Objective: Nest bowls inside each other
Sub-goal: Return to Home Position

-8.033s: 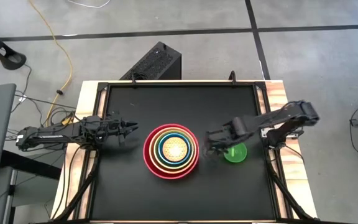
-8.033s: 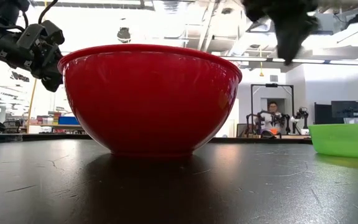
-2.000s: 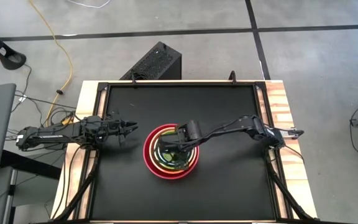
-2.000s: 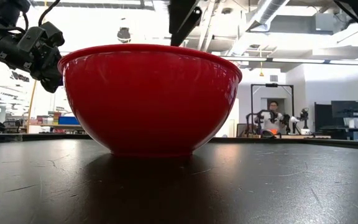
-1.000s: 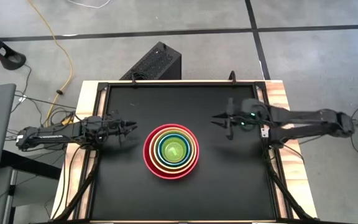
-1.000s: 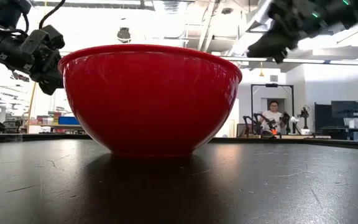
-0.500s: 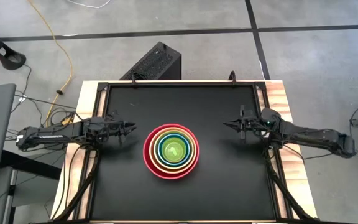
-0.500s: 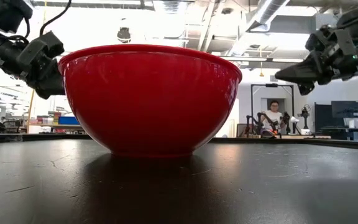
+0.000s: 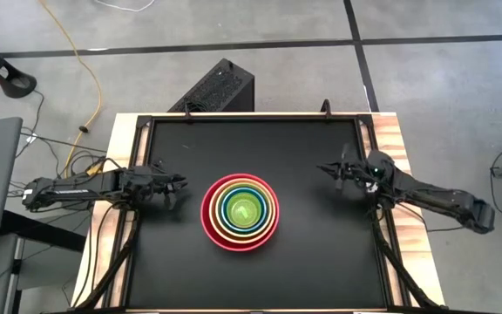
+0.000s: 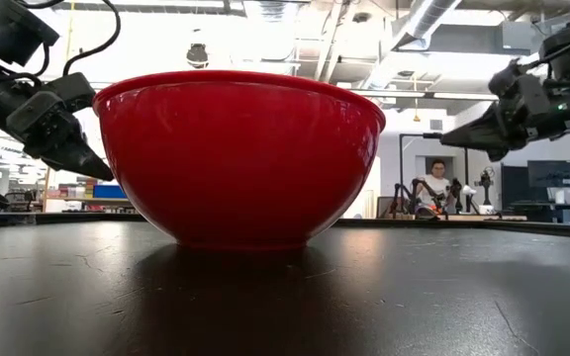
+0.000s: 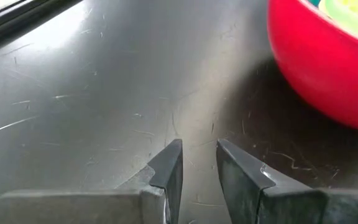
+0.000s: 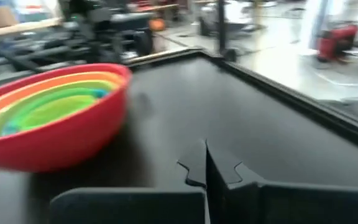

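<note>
Here's the black counter (image 9: 251, 139), wide and dark, and right around its middle sits the whole nest. Biggest first: the red bowl (image 10: 240, 158) stands upright on the counter, filling the low view, and it carries everything else. Inside it is the orange bowl (image 9: 208, 212), only its rim showing as a ring just within the red one. Next ring in is the olive bowl (image 9: 213, 212), then the teal bowl (image 9: 219, 212), then the yellow bowl (image 9: 225, 212). At the very heart is the green bowl (image 9: 240, 210), the smallest, its whole inside open to the overhead camera. Six rings, one within another, all upright. Out to the left, the left gripper (image 9: 179, 182) hangs above the counter between the left edge and the red bowl, pointing at the bowl, near it but not touching. Its jaws stand a narrow slit apart with bare counter showing between them, nothing held. Over on the right, the right gripper (image 9: 322, 169) hovers above the counter inside the right edge, a little farther back. It is apart from the nest, tips aimed left. Its jaws are pressed together, tip against tip, and empty. And tiny in the room beyond the counter, a person (image 10: 435, 188) sits far off.
</note>
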You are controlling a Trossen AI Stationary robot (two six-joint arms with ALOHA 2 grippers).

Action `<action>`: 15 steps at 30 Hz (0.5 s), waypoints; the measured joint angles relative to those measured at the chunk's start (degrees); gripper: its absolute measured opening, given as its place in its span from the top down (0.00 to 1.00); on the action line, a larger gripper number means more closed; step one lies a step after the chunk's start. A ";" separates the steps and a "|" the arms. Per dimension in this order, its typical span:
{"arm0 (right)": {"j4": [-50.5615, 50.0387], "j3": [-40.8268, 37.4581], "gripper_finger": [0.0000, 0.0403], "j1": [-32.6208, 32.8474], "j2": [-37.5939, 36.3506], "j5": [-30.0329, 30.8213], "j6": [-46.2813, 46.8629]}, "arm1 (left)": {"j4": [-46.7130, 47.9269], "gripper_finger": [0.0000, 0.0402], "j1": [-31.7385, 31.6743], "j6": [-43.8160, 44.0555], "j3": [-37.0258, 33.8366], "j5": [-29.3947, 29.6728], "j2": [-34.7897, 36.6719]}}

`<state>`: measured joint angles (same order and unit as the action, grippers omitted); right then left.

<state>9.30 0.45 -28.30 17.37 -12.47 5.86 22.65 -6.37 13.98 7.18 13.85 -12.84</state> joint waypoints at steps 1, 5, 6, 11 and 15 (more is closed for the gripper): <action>-0.24 0.00 0.97 -0.46 0.02 1.46 0.14 | 0.00 0.78 0.01 0.00 0.01 0.00 -0.02; -2.30 -0.02 0.93 -1.90 0.33 2.43 0.12 | 0.02 0.78 0.02 0.00 0.01 0.00 -0.02; -2.87 -0.02 0.92 -1.98 0.33 2.43 0.12 | 0.02 0.78 0.00 0.02 0.02 0.00 -0.02; -5.59 -0.04 0.90 -2.24 0.35 2.41 0.12 | 0.02 0.78 0.00 0.00 0.02 0.01 -0.02; -6.14 -0.07 0.90 -2.23 0.33 2.43 0.12 | 0.02 0.78 0.01 0.00 0.00 0.02 -0.02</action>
<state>3.16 0.38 -30.53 17.69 -10.04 5.98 22.68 -6.36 13.98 7.18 13.87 -12.86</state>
